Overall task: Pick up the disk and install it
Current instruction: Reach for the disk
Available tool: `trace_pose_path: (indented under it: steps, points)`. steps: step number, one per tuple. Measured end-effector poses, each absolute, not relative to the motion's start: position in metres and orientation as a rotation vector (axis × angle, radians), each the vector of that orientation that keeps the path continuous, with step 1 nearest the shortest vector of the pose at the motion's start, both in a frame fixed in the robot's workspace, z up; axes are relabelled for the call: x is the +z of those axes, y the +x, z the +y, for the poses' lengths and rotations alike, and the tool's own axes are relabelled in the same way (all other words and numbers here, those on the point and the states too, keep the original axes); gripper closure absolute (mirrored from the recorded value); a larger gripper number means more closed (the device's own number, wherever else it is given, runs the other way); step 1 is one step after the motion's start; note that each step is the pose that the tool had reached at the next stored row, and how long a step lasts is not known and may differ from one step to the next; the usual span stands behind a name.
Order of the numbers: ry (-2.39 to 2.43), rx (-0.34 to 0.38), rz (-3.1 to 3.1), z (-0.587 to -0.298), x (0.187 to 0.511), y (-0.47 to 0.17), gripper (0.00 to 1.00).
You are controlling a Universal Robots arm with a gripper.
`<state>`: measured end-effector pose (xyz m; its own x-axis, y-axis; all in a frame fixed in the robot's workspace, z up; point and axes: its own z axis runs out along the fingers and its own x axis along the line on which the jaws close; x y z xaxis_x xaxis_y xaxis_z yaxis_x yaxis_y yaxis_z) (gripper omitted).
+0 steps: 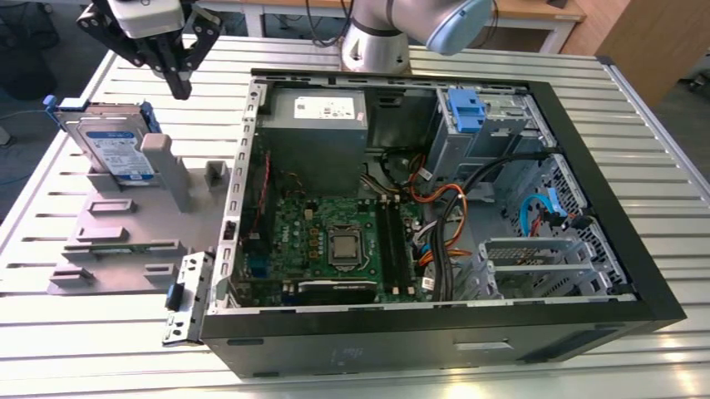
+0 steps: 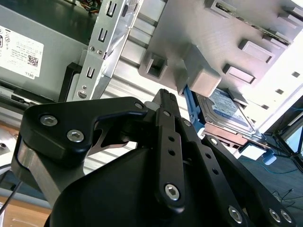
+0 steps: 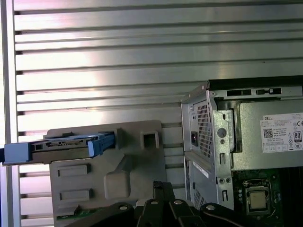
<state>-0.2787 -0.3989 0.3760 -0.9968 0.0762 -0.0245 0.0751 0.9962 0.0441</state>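
Exterior view: the arm's tool [image 1: 178,83] hangs beside and above the grey slotted holder [image 1: 122,241] near the far corner of the bench [image 1: 66,332] on the exterior view's left. Its fingers are drawn together to one tip and grip nothing. The disk [image 1: 111,145] stands on edge in the holder, leaning a little, just below and beside the tool but apart from it. The opened computer case [image 1: 388,349] lies alongside, a blue bracket [image 1: 466,108] in its drive bay.

Second wrist view: the tool [image 2: 163,94] points down at the bench beside the holder [image 2: 213,38], left of the disk [image 2: 227,111], whose white-and-blue label faces the camera. A white sticker [image 2: 19,52] with print and a square code sits on the power supply.

First wrist view: the disk [image 3: 66,144] shows edge-on in its blue carrier [image 3: 102,142], with the tool [image 3: 163,187] well short of it and the power supply [image 3: 270,137] in the case.

The likely hazard: a descent with the fingers closed would strike the disk's top edge or the holder's post, and a grip on the plastic carrier alone could let the leaning drive twist out.
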Motion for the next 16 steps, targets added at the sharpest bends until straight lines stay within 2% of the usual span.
trace_pose_path:
  steps: [16]
  points:
    - [0.118,0.067,3.112,-0.3989,0.3756,-0.2843,0.89]
